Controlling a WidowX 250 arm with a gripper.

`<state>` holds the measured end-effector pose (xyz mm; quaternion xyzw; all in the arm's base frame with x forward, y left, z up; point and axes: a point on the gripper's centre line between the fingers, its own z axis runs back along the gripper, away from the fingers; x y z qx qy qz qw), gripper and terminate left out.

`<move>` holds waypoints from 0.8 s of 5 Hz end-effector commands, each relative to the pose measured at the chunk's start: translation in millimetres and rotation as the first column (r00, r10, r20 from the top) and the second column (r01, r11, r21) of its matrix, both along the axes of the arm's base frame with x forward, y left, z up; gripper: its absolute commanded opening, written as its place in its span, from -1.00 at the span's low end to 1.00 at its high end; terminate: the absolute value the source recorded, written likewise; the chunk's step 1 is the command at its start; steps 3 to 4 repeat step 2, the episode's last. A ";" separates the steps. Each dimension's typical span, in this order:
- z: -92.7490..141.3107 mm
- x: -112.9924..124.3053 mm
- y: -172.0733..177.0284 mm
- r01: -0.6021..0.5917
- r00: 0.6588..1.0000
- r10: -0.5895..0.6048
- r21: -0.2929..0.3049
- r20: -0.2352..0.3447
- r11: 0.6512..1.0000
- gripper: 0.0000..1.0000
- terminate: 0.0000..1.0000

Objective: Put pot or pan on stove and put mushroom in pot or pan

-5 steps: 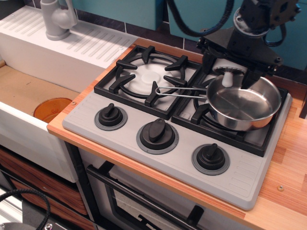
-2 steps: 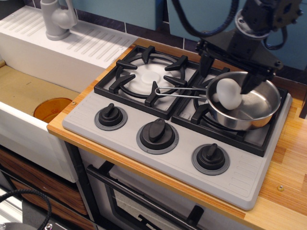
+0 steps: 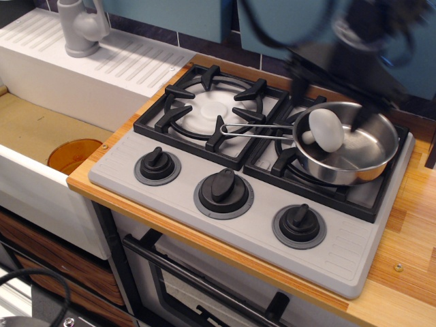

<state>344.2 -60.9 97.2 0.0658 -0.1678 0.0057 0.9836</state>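
i see my arm point(image 3: 371, 27) only as a dark, motion-blurred mass in the upper right of the frame, cut off by the top edge. black cables point(image 3: 272, 30) loop along the top, just left of the main bulk, and they are smeared too. below them the gripper point(image 3: 334, 75) shows as a dark streak running from upper centre down toward the right, with a fainter smudge at its right end. the blur is too heavy for me to pick out separate fingers, so i cannot tell whether the jaws stand apart or closed. i cannot tell the wrist's angle either.
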 end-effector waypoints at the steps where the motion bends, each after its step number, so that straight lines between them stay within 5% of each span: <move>1: 20.4 20.2 45.8 0.061 0.996 -0.057 -0.057 0.075 0.996 1.00 -1.00; 2: 16.2 25.3 50.8 0.073 0.994 -0.070 -0.027 0.080 0.997 1.00 1.00; 4: 16.2 25.3 50.8 0.073 0.994 -0.070 -0.027 0.080 0.997 1.00 1.00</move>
